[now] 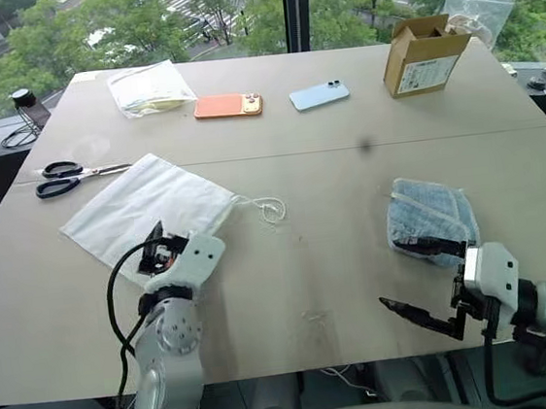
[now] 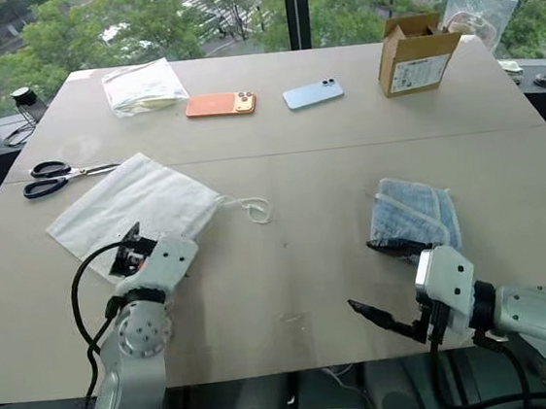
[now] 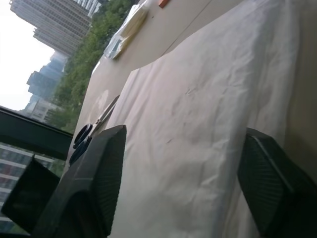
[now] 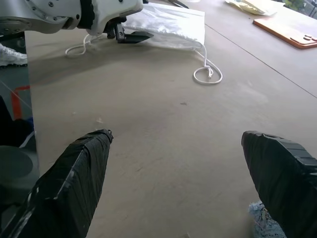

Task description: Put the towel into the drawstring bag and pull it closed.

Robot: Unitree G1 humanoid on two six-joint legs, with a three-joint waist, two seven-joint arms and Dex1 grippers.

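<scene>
Nothing bagged yet: towel (image 1: pixel 433 219) lying on the worktop (image 1: pixel 346 158) at the right, well apart from the drawstring bag (image 1: pixel 146 203), flat and empty at the left, cords (image 1: pixel 266 208) loose beside it. All steps still to do. Left end effector (image 1: pixel 156 248) reaching level over the bag's near edge, fingers apart, gripping nothing visible. Right end effector (image 1: pixel 413 278) hovering just beside the towel's near edge, spread wide, empty.

soft even daylight from the windows (image 1: pixel 185 18), faint shadows, near wrist views slightly blurred
</scene>
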